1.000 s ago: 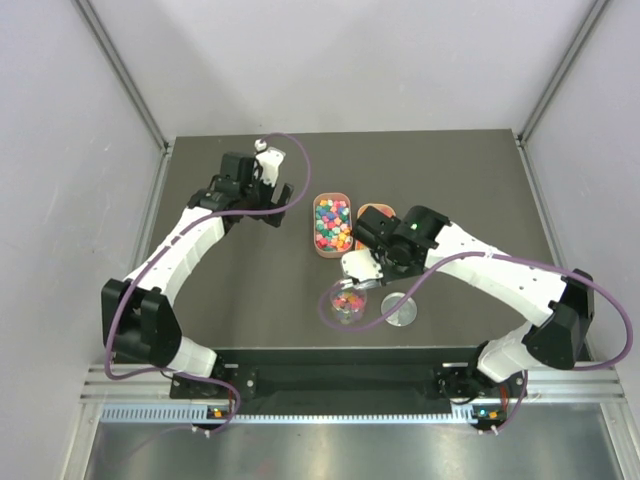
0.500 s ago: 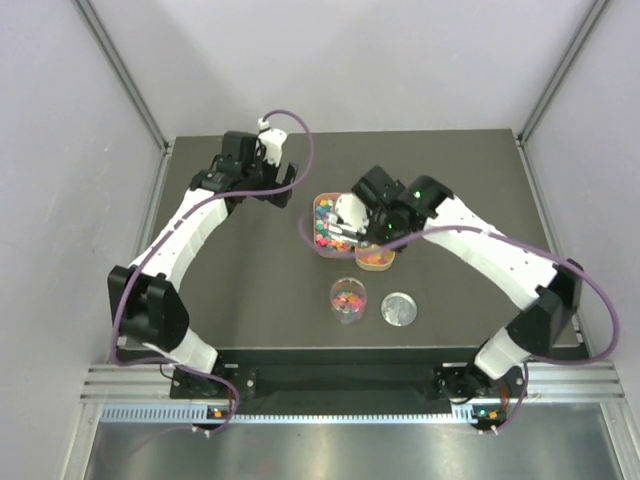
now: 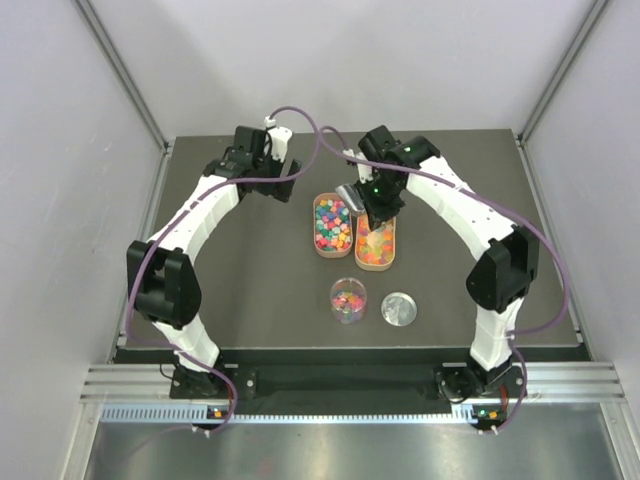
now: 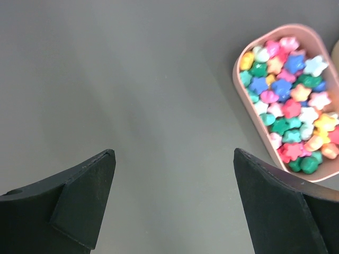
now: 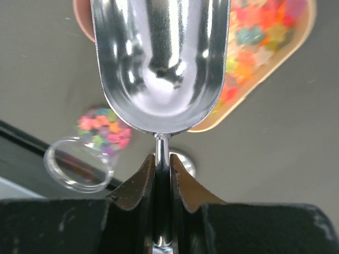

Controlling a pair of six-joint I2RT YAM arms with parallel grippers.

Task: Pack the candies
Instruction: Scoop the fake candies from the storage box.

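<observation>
Swinging back from the jar (image 3: 347,299) near the table's (image 3: 240,300) front edge, the right gripper (image 5: 161,172) now hangs over the back ends of the two trays, clamped narrow on the scoop's (image 5: 159,63) thin handle. The bowl is bare and shiny, so I judge that one load is delivered and another dig comes next. The left gripper (image 4: 173,153) stands wide and empty over bare table, left of the pink tray (image 4: 239,84).

The candies (image 4: 286,100) lie heaped in the pink tray and the orange tray (image 3: 375,266), with some in the jar beside its lid (image 3: 399,308). Single pieces point nowhere. Each heap's long axis follows its tray, back edge to front. The scoop's axis runs straight out from the fingers.
</observation>
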